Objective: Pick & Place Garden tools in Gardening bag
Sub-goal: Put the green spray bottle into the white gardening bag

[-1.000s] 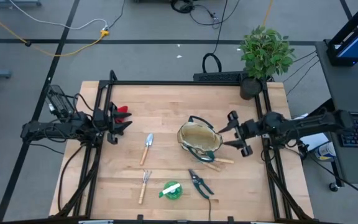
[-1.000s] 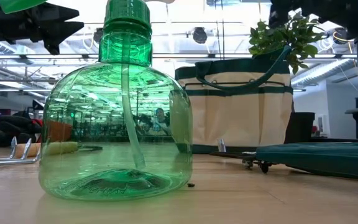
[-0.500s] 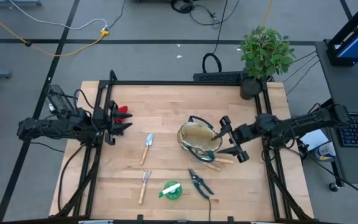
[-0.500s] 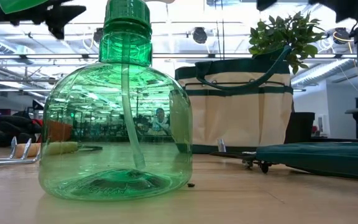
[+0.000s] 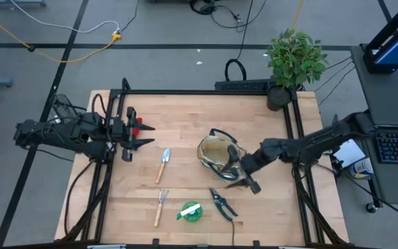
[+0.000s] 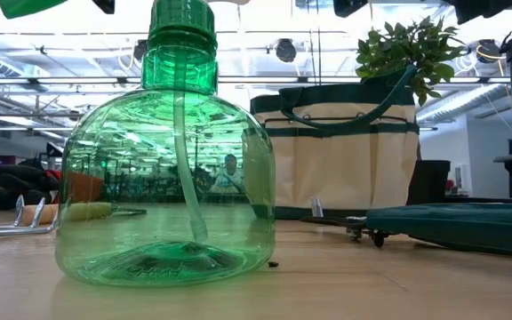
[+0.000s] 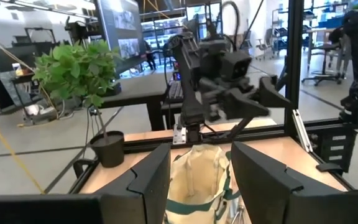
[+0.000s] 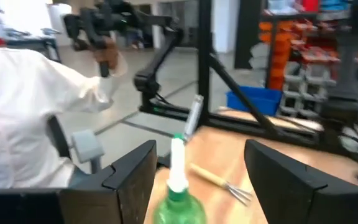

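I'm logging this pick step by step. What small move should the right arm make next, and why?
Probably move the right pincer toward the green spray bottle, front-left of it. Its fingers are open, it holds nothing, and it hangs well above the table. The left pincer waits near the table's left edge.

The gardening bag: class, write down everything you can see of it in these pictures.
The gardening bag is a small round tote of beige fabric with dark green trim and dark loop handles. It stands upright and open-topped on the wooden table, right of centre. The low view shows pockets stitched round its wall. The right gripper, fingers open, hovers at its near right edge; contact is unclear.
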Robot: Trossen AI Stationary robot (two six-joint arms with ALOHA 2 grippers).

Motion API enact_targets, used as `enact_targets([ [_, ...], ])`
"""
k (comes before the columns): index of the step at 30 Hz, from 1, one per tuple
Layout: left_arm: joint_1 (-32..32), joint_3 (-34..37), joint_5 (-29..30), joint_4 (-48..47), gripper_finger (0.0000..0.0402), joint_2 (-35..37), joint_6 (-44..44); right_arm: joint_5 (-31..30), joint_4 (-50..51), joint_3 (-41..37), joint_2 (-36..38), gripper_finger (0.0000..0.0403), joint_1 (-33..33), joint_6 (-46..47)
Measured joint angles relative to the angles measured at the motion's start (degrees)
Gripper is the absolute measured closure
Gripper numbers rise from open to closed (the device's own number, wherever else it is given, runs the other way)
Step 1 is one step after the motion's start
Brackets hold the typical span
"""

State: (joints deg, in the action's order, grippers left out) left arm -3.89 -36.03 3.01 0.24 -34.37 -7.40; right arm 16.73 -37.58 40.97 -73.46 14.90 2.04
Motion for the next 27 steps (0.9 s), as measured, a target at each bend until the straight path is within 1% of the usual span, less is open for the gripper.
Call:
enact_targets([
  [2,-0.01,-0.06,0.0,0.34,0.0224,-0.15,0.13,-0.02,-3.86,0.03,-2.55,0.0156,1.46,0.07],
  [4,-0.01,-0.06,0.0,0.3,0.0224,-0.17,0.63,-0.07,-4.61,1.12,-4.98,0.0151,2.66,0.05],
  [7,-0.01,-0.06,0.0,0.79,0.0224,-0.15,1.07,-0.42,-2.11,4.7,-8.21,0.0149,4.07,-1.34],
  [9,-0.01,-0.06,-0.02,1.41,0.0224,-0.15,1.07,-0.42,-0.13,8.39,-10.95,0.0149,4.47,-1.64],
  [12,-0.01,-0.06,0.0,1.79,0.0224,-0.13,1.0,-0.27,5.67,12.68,-14.39,0.0149,4.41,-0.4],
  [14,-0.01,-0.06,0.01,1.73,0.0224,-0.14,0.65,-0.42,8.25,14.18,-16.38,0.0149,4.41,0.59],
  [19,-0.01,-0.06,0.02,1.76,0.0224,-0.13,0.54,-0.24,6.5,17.57,-22.65,0.0149,4.72,4.39],
  [23,-0.01,-0.06,0.02,1.75,0.0224,-0.11,1.53,-0.53,6.07,21.0,-26.58,0.0149,5.08,4.79],
  [27,-0.01,-0.06,0.02,1.32,0.0224,-0.13,1.88,-1.69,6.04,22.5,-29.52,0.0149,5.11,4.79],
])
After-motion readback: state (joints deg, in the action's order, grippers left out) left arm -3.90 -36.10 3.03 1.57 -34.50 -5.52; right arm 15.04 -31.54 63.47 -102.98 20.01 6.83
